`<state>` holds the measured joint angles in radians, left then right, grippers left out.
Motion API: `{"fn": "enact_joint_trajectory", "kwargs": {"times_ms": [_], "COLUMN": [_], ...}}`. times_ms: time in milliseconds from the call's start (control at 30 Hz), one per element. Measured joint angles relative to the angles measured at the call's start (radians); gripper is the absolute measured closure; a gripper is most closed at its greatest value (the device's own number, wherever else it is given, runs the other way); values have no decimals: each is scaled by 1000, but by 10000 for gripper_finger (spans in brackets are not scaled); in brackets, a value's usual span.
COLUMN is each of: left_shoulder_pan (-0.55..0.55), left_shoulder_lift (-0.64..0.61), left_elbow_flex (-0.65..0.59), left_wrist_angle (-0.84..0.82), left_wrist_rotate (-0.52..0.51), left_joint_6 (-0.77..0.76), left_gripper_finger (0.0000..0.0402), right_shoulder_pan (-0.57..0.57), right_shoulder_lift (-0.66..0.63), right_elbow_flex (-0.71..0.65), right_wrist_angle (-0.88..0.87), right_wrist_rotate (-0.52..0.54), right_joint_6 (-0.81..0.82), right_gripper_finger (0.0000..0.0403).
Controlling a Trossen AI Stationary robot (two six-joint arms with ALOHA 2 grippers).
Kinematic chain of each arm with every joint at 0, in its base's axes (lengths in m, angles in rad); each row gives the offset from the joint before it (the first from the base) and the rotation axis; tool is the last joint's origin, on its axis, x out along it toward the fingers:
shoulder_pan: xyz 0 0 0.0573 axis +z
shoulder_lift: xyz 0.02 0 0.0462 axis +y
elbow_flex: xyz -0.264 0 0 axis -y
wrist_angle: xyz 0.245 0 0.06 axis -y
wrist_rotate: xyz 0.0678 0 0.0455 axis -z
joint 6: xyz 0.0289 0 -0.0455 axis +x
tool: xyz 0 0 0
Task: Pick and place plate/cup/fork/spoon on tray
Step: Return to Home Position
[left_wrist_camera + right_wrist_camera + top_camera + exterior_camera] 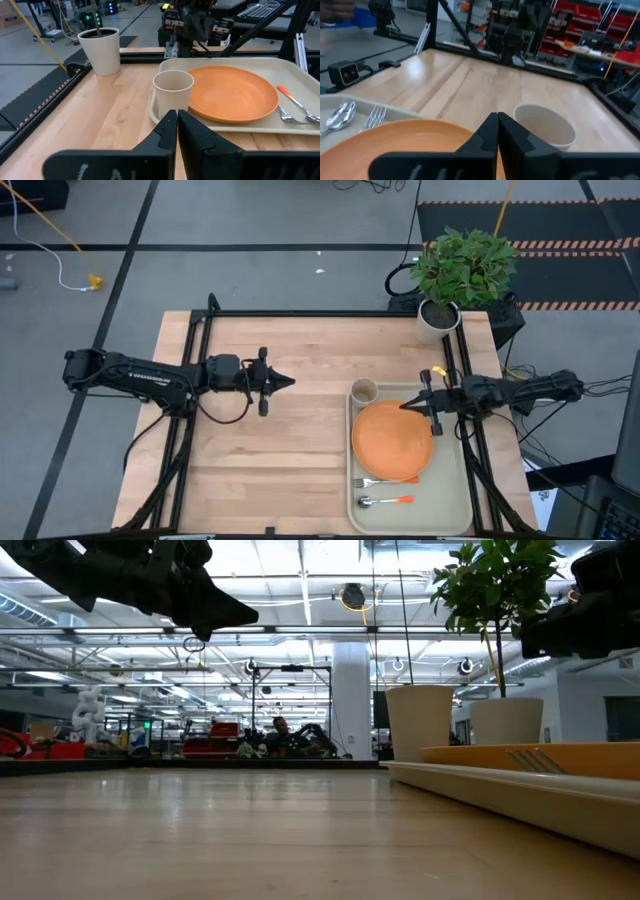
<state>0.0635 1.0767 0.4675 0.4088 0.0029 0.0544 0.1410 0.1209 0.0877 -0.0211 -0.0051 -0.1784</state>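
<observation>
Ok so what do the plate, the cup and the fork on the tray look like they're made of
The plate looks like matte orange plastic or melamine: even colour, no glare. The cup is plain beige with a thin rim, probably plastic or paper; hard to tell. The fork has shiny silver tines, so likely metal. The tray appears pale matte plastic with a moulded raised rim.

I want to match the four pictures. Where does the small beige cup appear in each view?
High view: the cup stands in the tray's far-left corner, beside the orange plate.
Low view: right of centre, the left of two pale cylinders; the other is the plant pot.
Left wrist view: centre, just left of the plate.
Right wrist view: right of centre, behind the plate.
Shared landmark: the orange plate next to it.
</observation>
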Motion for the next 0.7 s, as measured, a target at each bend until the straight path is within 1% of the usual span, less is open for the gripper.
{"fn": "enact_joint_trajectory", "kwargs": {"times_ms": [133, 233, 333, 500, 700], "left_shoulder_pan": [0, 0, 0, -2, -2], "left_shoulder_lift": [0, 0, 0, 0, 0], "left_elbow_flex": [0, 0, 0, 0, 0], "left_wrist_angle": [0, 0, 1, 13, 16], "left_wrist_rotate": [0, 0, 0, -1, -2], "left_joint_6": [4, 3, -2, -8, -7], "left_gripper_finger": [383, 382, 383, 383, 383], "right_shoulder_pan": [0, 0, 0, -1, -9], "right_shoulder_lift": [-72, -122, -116, -116, -109], "right_elbow_flex": [5, 0, -15, -69, -69], "right_wrist_angle": [-48, -45, -15, 85, 88], "right_wrist_rotate": [4, 3, 2, 4, 4], "right_joint_6": [-10, -9, -9, -8, 6], "right_gripper_finger": [403, 403, 403, 403, 403]}}
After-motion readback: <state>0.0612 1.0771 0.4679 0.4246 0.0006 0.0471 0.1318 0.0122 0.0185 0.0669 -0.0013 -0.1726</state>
